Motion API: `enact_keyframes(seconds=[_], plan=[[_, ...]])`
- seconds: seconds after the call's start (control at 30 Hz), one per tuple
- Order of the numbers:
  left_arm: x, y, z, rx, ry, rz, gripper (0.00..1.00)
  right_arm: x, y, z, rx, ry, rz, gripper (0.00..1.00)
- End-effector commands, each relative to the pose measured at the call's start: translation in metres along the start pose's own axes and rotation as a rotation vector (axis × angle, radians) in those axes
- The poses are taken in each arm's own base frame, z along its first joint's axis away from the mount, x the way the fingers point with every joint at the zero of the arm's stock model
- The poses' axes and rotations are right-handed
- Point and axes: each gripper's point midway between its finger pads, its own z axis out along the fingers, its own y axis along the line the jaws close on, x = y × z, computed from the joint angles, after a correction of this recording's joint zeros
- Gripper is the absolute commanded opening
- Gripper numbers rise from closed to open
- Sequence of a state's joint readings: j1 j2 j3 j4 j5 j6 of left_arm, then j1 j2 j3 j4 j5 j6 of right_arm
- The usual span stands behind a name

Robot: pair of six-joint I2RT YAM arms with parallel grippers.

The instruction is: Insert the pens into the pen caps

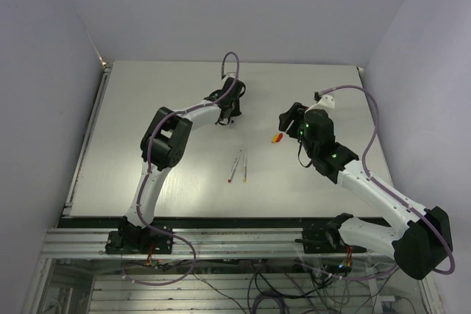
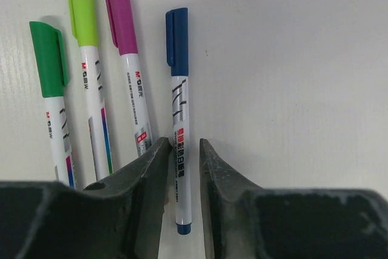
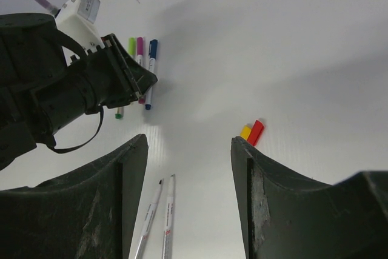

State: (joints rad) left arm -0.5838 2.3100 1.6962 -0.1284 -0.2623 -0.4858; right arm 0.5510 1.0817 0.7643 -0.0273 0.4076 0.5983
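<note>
The left arm (image 1: 147,189) and right arm (image 1: 383,193) have white links with black joints. Purple cables (image 1: 234,55) run along both.

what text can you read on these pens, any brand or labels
"M&G" plus Chinese characters, red: lime-capped pen barrel.
"M&G", red: magenta-capped pen barrel.
Green-capped pen: red logo, too blurred.
Blue-capped pen: black Chinese print, too small to read.

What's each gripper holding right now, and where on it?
Nothing visibly held: the left gripper straddles the blue-capped pen at its lower barrel, gap showing; the right gripper is open, empty.
</note>
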Motion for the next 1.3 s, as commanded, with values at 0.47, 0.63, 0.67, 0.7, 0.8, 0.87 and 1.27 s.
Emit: enact_keyframes(seconds=[0.47, 0.63, 0.67, 0.7, 0.8, 0.87, 1.27], plan=[[-0.039, -0.003, -0.061, 0.032, -0.011, 0.063, 0.42, -0.019, 0.003, -0.006, -0.016, -0.064, 0.017, 0.56], [-0.023, -0.015, -0.091, 0.090, 0.017, 0.071, 0.43, -0.023, 0.003, -0.007, -0.013, -0.079, 0.013, 0.56], [-0.019, -0.017, -0.097, 0.096, 0.018, 0.071, 0.43, -0.025, 0.002, -0.008, -0.011, -0.083, 0.013, 0.56], [-0.012, -0.018, -0.104, 0.103, 0.025, 0.074, 0.43, -0.026, 0.002, -0.008, -0.008, -0.087, 0.010, 0.56], [0.014, -0.019, -0.122, 0.116, 0.057, 0.077, 0.43, -0.026, -0.001, -0.008, 0.005, -0.093, 0.007, 0.56], [0.038, -0.020, -0.133, 0.124, 0.093, 0.097, 0.43, -0.024, -0.003, -0.008, 0.011, -0.093, 0.008, 0.56], [0.122, -0.023, -0.191, 0.182, 0.250, 0.224, 0.45, -0.010, -0.006, -0.009, 0.007, -0.059, 0.030, 0.56]])
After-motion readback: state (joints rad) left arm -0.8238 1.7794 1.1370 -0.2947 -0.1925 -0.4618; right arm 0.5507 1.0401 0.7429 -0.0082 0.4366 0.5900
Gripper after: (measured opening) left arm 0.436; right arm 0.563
